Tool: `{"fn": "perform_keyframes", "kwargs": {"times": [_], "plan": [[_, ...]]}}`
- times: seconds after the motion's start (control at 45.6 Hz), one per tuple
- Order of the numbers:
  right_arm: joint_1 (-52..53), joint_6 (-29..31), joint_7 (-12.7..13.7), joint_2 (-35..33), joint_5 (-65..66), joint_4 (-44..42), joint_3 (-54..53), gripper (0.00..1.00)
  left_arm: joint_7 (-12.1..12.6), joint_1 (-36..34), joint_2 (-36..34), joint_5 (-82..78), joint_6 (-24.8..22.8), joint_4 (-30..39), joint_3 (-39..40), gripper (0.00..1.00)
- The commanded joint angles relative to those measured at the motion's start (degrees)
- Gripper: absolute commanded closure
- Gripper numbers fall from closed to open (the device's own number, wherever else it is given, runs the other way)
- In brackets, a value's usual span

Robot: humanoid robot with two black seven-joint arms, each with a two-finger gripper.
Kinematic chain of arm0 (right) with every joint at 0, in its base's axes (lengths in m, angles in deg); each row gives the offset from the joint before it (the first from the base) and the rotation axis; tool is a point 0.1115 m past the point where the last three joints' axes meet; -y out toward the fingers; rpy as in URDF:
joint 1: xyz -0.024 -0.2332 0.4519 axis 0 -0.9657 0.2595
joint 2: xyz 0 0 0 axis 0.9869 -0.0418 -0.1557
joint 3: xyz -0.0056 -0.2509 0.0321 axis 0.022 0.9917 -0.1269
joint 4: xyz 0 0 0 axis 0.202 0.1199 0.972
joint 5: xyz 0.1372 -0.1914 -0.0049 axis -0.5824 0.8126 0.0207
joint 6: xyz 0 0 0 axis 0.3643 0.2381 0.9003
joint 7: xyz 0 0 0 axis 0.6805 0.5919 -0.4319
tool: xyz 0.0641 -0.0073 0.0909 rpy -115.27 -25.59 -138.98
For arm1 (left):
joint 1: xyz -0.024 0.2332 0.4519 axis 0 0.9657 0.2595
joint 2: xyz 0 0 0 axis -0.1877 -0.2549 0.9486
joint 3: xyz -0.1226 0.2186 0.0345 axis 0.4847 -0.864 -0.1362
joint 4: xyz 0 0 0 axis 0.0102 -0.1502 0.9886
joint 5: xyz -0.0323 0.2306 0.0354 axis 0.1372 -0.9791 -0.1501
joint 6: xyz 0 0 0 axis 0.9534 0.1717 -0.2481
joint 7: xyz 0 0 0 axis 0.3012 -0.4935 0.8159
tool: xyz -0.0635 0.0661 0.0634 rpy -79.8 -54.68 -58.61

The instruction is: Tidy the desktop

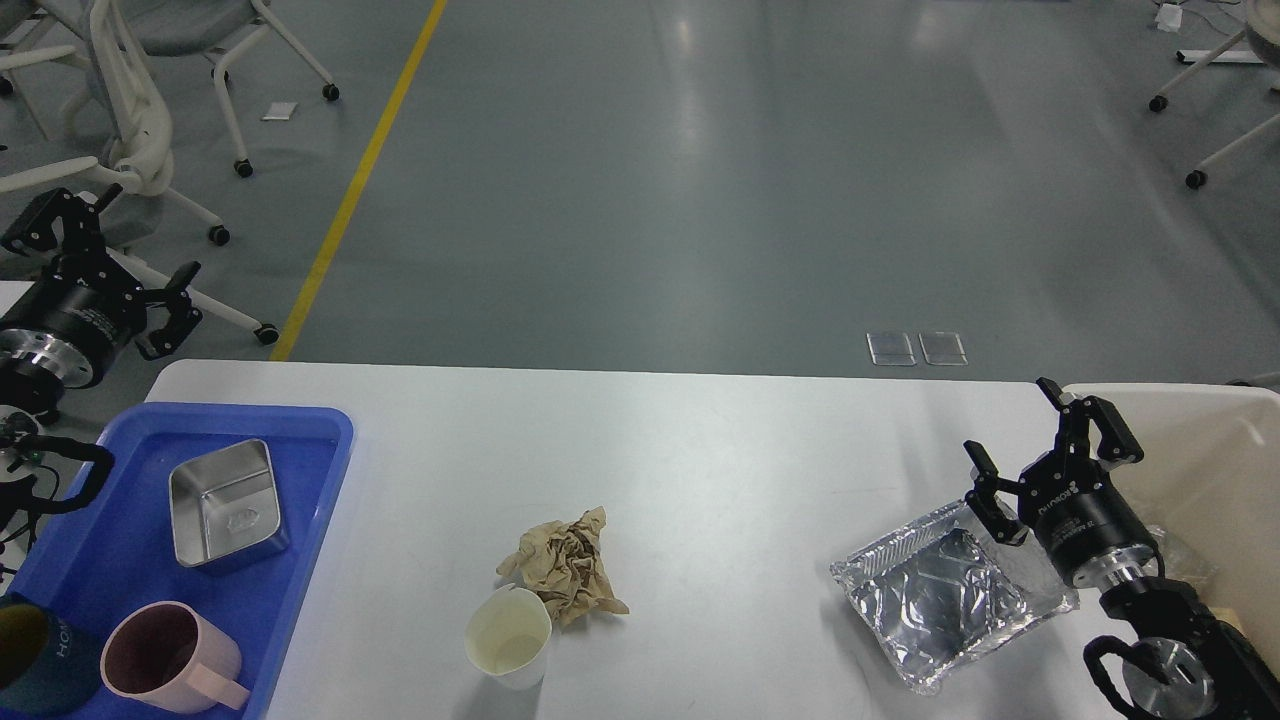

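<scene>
The white desktop (700, 450) fills the lower half of the head view. On it lie a crumpled brown paper (567, 564), a white paper cup (509, 636) in front of it, and a crinkled foil tray (945, 594) at the right. My right gripper (1010, 425) is open and empty above the foil tray's far right corner. My left gripper (105, 240) is open and empty, raised beyond the table's far left corner.
A blue plastic tray (310, 470) at the left holds a steel box (226, 503), a pink mug (170, 664) and a dark cup (35, 655). A beige bin (1200, 440) stands at the right edge. White chairs (120, 120) stand on the floor behind.
</scene>
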Motion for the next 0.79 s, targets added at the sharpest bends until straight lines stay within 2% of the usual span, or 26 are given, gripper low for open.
{"fn": "perform_keyframes", "kwargs": {"times": [0.0,0.197,0.307,0.351,0.461,0.504,0.614,0.702,0.768], "plan": [[0.2,0.0,-0.1,-1.7,0.2,-0.4,0.9,0.0,0.2,2.7,5.8,-0.1,0.1,-0.1,7.9,0.04],[0.5,0.2,0.1,-4.0,0.2,-2.0,1.1,0.0,0.0,4.8,10.5,-0.1,0.6,-0.8,9.1,0.04],[0.4,0.5,0.1,-5.5,0.5,-1.6,1.1,0.0,-0.7,6.1,11.9,-0.5,4.7,-0.8,8.7,0.04],[0.2,0.6,0.1,-7.0,1.2,-1.0,1.2,0.0,-2.1,6.1,12.3,-0.5,6.9,-0.8,8.7,0.04],[0.5,0.4,0.0,-10.7,9.9,2.7,1.9,0.0,-9.1,7.1,12.6,-0.6,9.6,-0.1,8.2,0.04],[0.5,-0.4,0.0,-11.5,14.3,4.1,1.8,0.0,-10.8,7.6,12.9,-0.7,9.7,0.2,7.7,0.04],[0.4,-2.6,0.2,-14.7,23.9,5.7,1.9,0.0,-11.1,7.5,12.9,-0.8,9.5,2.1,3.2,0.04],[-0.1,-3.9,0.8,-16.8,28.2,9.7,2.4,0.0,-11.6,6.7,12.7,-0.8,8.0,2.3,0.2,0.04],[-1.5,-4.7,1.6,-18.3,31.3,13.7,3.4,0.0,-10.9,6.0,12.4,-0.8,5.7,2.3,-0.7,0.04]]}}
